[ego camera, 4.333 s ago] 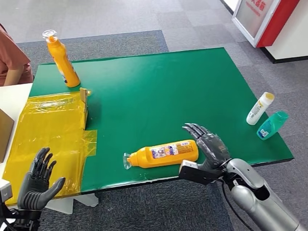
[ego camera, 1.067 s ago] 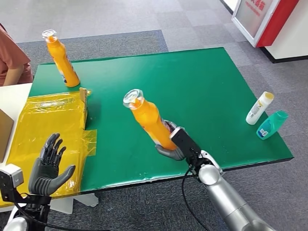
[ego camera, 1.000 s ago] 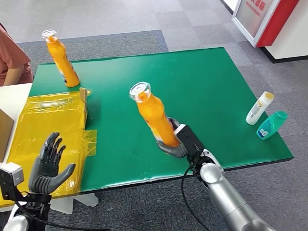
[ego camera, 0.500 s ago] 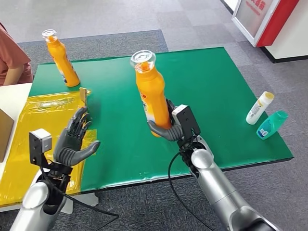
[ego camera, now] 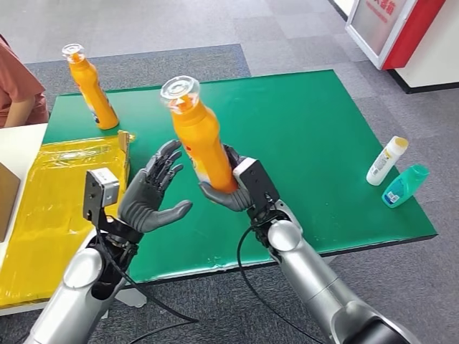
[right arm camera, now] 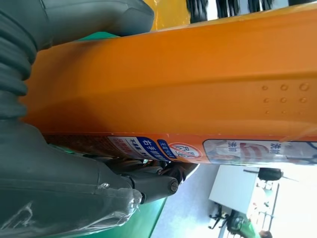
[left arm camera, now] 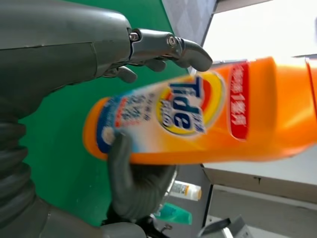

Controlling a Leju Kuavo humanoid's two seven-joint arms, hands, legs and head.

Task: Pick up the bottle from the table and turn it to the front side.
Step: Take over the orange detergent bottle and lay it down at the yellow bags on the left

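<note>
The green table point(ego camera: 325, 143) stretched wide under it all, with the yellow plastic-wrapped box point(ego camera: 64, 193) at its left end. Above the mat's near half, the right hand point(ego camera: 230, 188) gripped the orange Tide detergent bottle point(ego camera: 199, 140) low on its body, holding it clear of the surface, clear cap point(ego camera: 179, 89) up and tilted toward the left. The left hand point(ego camera: 151, 197) hovered just beside it, released, palm facing the bottle, fingers spread; whether any fingertip touched the plastic was hard to tell from the wrist camera. That view showed the Tide label facing the left palm. The bottle looked full and fairly heavy, a stiff flattened plastic body with a glossy, probably slippery label, so the narrow sides below the shoulder seemed the safest hold for a turn, not the cap. Farther off, a second orange bottle point(ego camera: 92, 89) stood at the far left corner, and a white bottle point(ego camera: 387, 161) and a teal bottle point(ego camera: 406, 185) stood near the right edge.
</note>
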